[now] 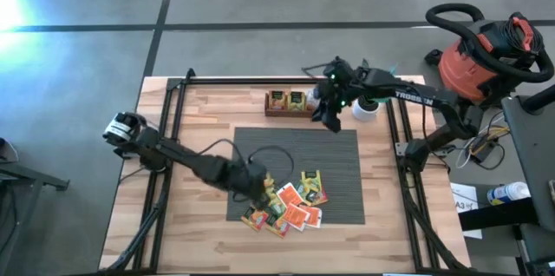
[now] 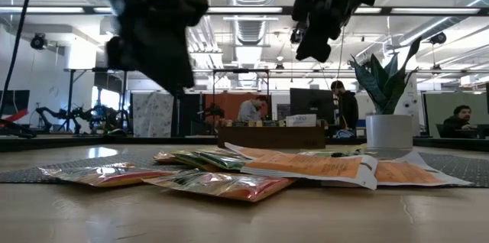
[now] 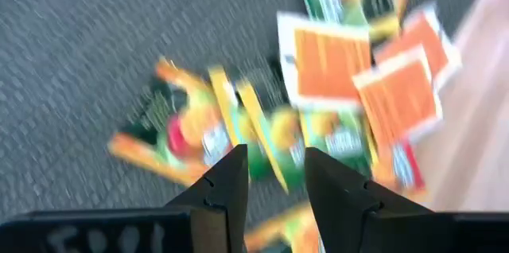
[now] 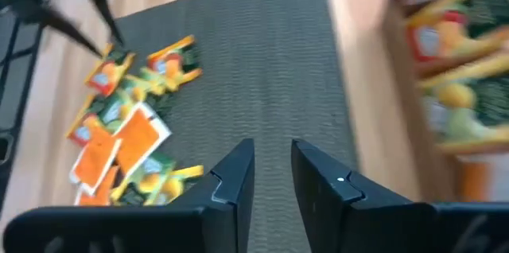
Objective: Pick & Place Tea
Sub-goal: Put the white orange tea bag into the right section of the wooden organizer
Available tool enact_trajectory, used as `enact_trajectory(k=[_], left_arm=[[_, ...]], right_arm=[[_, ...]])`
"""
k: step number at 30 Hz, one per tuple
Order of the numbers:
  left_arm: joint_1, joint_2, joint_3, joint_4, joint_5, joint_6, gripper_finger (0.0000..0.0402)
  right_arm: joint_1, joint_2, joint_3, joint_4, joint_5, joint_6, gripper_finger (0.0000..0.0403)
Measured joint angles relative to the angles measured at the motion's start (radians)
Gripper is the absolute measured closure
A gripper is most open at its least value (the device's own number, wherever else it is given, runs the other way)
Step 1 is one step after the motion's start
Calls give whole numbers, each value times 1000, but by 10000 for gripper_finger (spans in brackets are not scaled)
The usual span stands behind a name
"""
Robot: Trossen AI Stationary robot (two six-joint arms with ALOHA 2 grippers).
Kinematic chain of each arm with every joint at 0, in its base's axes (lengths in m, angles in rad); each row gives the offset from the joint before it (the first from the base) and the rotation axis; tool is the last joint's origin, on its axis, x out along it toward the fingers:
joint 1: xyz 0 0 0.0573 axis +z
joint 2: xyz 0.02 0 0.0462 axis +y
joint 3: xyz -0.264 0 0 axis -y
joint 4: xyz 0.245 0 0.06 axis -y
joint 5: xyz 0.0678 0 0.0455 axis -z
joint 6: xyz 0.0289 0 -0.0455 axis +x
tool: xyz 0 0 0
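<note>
The tea, a loose heap of orange, yellow and green sachets (image 1: pixel 293 207), lies on the near part of the grey ribbed mat (image 1: pixel 299 150). My left gripper (image 1: pixel 262 194) hangs open over the heap's left side, its fingers (image 3: pixel 231 181) above a green-and-yellow sachet (image 3: pixel 274 138), clear of it in the low view. My right gripper (image 1: pixel 329 120) is open and empty (image 4: pixel 273 169). It hovers high over the mat's far edge, just right of the dark wooden tray (image 1: pixel 290 102), which holds a few sachets (image 4: pixel 445 62).
A white pot with a plant (image 2: pixel 388 131) stands right of the tray, under my right arm. Black frame rails (image 1: pixel 169 128) run along both sides of the wooden table. Bare mat lies between the heap and the tray.
</note>
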Motion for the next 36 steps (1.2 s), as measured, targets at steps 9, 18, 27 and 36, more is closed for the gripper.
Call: enact_trajectory(k=[9, 18, 27, 36], left_arm=[[-61, 2, -41, -52, -1, -104, 282], [-61, 0, -63, -50, -1, -138, 282], [-61, -3, -61, -49, -1, -133, 282], [-60, -3, -62, -49, -1, -133, 282]], right_arm=[[181, 5, -18, 85, 51, 98, 329], [233, 4, -33, 94, 120, 165, 329], [233, 2, -61, 97, 122, 194, 333], [232, 3, -63, 139, 127, 209, 335]])
